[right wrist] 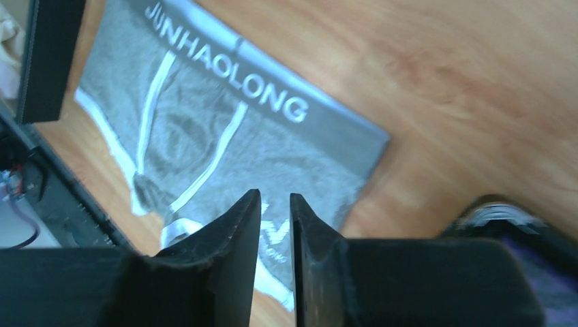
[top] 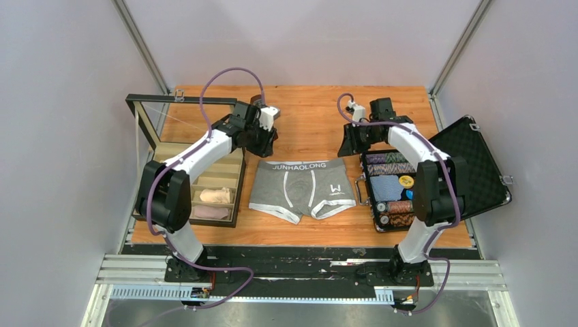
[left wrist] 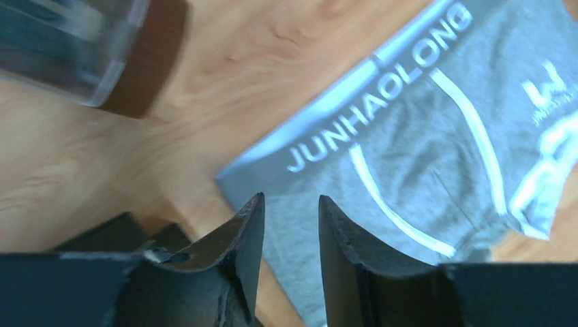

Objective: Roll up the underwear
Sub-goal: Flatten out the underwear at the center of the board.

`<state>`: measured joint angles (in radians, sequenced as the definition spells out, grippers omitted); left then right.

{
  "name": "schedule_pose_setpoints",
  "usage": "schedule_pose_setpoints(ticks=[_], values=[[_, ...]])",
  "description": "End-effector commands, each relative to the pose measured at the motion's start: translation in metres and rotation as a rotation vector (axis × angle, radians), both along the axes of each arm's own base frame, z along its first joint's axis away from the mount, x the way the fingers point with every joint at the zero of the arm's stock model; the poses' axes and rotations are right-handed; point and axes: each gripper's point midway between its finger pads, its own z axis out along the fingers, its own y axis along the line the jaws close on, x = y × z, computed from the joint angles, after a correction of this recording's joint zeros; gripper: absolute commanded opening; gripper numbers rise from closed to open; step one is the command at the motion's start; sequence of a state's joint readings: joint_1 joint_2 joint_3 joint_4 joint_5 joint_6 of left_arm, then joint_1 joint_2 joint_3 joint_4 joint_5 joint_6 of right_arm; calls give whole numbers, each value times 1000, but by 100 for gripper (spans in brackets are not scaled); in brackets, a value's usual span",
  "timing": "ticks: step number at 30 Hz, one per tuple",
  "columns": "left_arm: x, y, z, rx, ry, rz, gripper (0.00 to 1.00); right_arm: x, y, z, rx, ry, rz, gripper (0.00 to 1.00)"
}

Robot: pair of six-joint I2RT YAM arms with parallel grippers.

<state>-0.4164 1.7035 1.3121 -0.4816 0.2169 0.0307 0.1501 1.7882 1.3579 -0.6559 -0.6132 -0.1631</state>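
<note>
The underwear [top: 302, 189], grey white-trimmed boxer briefs, lies flat on the orange wooden tabletop [top: 307, 116], spread for rolling. The left claw [left wrist: 290, 201] and right claw [right wrist: 275, 196] hover by its far corners, slightly parted and empty.

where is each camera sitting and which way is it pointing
Top external: above and behind the arms, looking down on the wooden table; both arms show whole, with the left gripper and right gripper at the far corners of the flat underwear.
Left wrist: on the left wrist, looking down between its own fingers at one end of the waistband.
Right wrist: on the right wrist, looking down between its own fingers at the opposite waistband end.
Shared: all three show the JUNHAOLONG waistband.
</note>
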Motion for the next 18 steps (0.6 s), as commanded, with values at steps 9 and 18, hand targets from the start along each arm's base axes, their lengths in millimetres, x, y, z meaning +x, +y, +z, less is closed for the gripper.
schedule_pose_setpoints(ticks=[9,18], values=[[-82,-16,-52,-78,337,-231,22,-87,28,-30,60,202,72,13],[-75,16,-91,114,366,-109,34,-102,6,-76,-82,251,-34,18]])
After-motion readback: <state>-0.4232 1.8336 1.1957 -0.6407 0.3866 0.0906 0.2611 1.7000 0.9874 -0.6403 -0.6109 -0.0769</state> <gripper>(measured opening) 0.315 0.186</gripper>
